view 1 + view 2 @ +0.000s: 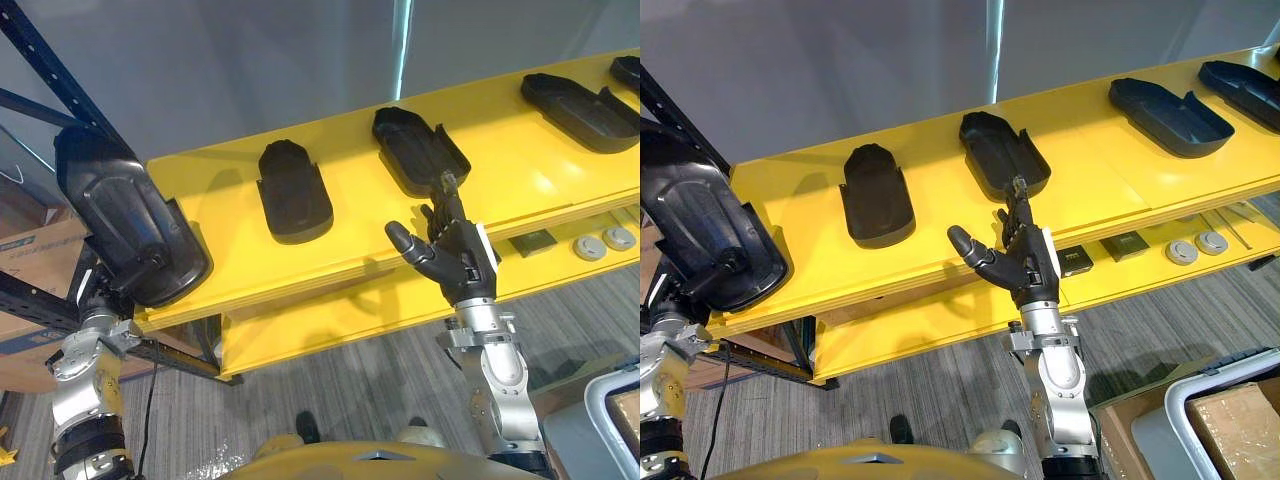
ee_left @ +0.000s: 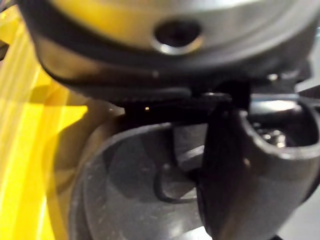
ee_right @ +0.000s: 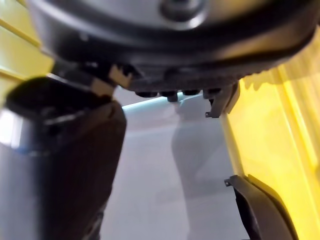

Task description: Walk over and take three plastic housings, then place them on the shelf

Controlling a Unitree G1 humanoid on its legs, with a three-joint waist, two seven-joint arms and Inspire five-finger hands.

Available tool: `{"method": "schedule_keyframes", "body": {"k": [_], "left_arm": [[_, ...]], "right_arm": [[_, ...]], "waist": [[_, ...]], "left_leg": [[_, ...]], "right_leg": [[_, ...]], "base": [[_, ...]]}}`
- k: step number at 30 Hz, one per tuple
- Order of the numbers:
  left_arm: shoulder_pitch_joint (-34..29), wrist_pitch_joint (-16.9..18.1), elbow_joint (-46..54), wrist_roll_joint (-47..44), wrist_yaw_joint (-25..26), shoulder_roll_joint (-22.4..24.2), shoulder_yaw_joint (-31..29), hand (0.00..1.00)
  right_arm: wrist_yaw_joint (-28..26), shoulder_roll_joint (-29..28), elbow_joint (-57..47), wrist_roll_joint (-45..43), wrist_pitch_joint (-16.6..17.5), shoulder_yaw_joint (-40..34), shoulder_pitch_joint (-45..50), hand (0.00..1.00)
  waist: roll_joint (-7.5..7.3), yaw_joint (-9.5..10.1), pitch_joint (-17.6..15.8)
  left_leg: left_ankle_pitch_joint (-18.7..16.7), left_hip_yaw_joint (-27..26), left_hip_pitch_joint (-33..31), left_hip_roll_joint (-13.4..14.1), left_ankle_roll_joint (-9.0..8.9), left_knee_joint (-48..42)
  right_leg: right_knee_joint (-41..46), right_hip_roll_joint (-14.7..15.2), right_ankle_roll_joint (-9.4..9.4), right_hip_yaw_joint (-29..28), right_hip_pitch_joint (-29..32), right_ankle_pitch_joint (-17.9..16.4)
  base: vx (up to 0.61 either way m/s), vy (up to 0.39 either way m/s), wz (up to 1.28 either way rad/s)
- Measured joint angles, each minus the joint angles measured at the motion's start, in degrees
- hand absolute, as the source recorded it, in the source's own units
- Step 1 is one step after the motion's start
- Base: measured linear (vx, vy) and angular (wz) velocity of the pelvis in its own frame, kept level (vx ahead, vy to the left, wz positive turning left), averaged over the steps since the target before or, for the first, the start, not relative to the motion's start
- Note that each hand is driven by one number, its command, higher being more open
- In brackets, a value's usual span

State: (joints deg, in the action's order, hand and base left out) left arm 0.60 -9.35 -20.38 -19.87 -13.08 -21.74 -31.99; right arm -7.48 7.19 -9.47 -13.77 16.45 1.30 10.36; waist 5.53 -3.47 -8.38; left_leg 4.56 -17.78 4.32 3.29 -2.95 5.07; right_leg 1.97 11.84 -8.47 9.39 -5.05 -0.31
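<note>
My left hand (image 1: 148,264) is shut on a black plastic housing (image 1: 120,210), held tilted over the left end of the yellow shelf (image 1: 500,190). In the left wrist view its thumb (image 2: 240,170) hooks over the housing's rim (image 2: 125,200). Two more housings (image 1: 293,190) (image 1: 420,150) lie on the shelf's middle, hollow side up. My right hand (image 1: 455,255) is open in front of the shelf edge, fingers straight and pointing up at the second housing, close to its near end (image 3: 260,210). It holds nothing.
Further black housings (image 1: 580,110) (image 1: 628,70) lie at the shelf's right end. A lower yellow level holds round silver discs (image 1: 590,247) and a dark square part (image 1: 533,242). A blue rack upright (image 1: 40,60) and cardboard boxes (image 1: 30,250) stand left; a grey bin (image 1: 1230,410) sits at lower right.
</note>
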Motion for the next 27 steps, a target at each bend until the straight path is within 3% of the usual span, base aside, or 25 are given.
{"method": "schedule_keyframes", "body": {"k": [7,16,22,25,27], "left_arm": [[1.63,-0.04,-4.55,-0.01,-4.93,-2.82,0.79,1.00],[2.44,0.53,-6.29,0.25,-5.59,-4.14,1.93,1.00],[4.04,1.95,-6.84,5.11,-1.06,-4.28,2.91,1.00],[4.84,3.07,-7.24,7.67,3.32,-4.40,3.13,1.00],[5.98,4.14,-7.33,10.24,8.90,-4.41,3.62,1.00]], "right_arm": [[-0.64,2.79,-0.02,0.02,-0.67,1.00,-0.01,1.00],[-0.74,3.80,-0.33,0.02,-0.86,1.52,-0.07,1.00],[-0.71,3.89,-0.60,0.02,-1.04,1.70,-0.08,1.00],[-0.58,3.90,-0.61,0.02,-1.04,1.78,-0.09,1.00],[-0.44,3.90,-0.61,0.02,-1.04,2.25,-0.10,1.00]], "waist": [[0.65,-0.15,-0.33],[0.86,-0.75,-0.47],[1.51,-1.43,-1.16],[1.39,-1.68,-1.27],[1.04,-1.75,-1.49]], "left_leg": [[0.03,0.31,-0.25,-0.03,0.00,-0.01],[0.25,0.52,-0.81,-0.08,-0.13,-0.02],[0.38,0.35,-0.84,-0.01,-0.29,-0.01],[0.40,0.15,-0.90,0.15,-0.32,-0.02],[0.43,0.12,-0.97,0.28,-0.35,-0.02]], "right_leg": [[0.34,0.08,0.11,0.02,0.33,-0.14],[1.03,0.09,0.25,-0.03,1.13,-0.32],[1.17,0.04,0.24,-0.13,1.38,-0.33],[1.23,-0.02,0.23,-0.33,1.65,-0.32],[1.24,-0.06,0.24,-0.33,1.75,-0.30]], "base": [[0.00,0.006,0.01],[0.00,0.004,0.01],[-0.01,0.006,-0.02],[-0.01,0.011,-0.04],[0.00,0.000,0.00]]}}
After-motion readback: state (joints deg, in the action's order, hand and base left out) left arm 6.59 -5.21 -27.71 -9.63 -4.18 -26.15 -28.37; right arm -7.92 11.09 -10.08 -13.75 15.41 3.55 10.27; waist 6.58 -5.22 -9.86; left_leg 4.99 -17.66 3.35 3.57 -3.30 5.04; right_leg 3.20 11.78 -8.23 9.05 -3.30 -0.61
